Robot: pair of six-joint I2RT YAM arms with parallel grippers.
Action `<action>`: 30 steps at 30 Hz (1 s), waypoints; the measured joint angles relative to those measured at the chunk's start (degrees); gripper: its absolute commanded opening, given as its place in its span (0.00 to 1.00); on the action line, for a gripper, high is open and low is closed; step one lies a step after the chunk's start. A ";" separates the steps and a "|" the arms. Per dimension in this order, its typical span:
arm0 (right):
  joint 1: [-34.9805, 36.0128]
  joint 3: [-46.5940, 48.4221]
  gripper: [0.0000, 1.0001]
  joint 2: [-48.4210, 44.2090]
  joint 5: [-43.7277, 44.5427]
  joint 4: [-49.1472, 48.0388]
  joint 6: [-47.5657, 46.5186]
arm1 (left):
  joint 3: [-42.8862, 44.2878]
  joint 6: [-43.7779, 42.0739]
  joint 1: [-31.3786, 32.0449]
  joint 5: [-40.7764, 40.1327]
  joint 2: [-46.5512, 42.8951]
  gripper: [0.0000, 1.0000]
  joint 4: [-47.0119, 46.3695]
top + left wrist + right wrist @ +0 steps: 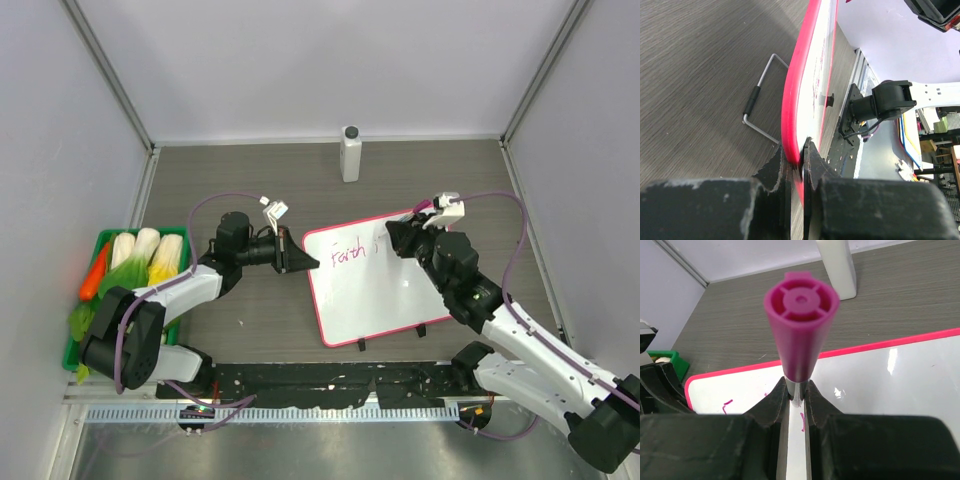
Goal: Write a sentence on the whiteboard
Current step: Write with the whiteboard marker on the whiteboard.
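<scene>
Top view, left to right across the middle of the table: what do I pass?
Green tray → left gripper → pink writing → right gripper, holding the marker.

My gripper [800, 162] pinches the whiteboard [799, 75] by its pink frame, one finger tight on each side. I see the board edge-on, running away from me. Pink writing [816, 85] shows faintly on its white face. A wire foot [759, 97] with a black sleeve reaches left over the table [695, 60].
</scene>
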State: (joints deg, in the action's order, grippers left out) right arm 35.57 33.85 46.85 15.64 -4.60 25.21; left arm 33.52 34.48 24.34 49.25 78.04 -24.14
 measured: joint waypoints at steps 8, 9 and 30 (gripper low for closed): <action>0.00 -0.76 0.02 -0.07 0.63 -0.07 0.00 | 0.00 0.00 0.00 0.00 -0.02 0.00 0.00; 0.00 -0.87 0.01 0.20 0.70 -0.09 0.00 | 0.00 0.00 0.00 0.00 0.00 0.00 0.00; 0.00 -2.25 0.01 0.33 1.44 0.52 0.07 | 0.00 0.00 0.02 -0.07 -0.02 0.00 0.07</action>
State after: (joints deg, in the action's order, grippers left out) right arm 35.57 31.59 47.18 17.08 -4.08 25.28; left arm 33.52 34.48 24.36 49.19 78.02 -24.08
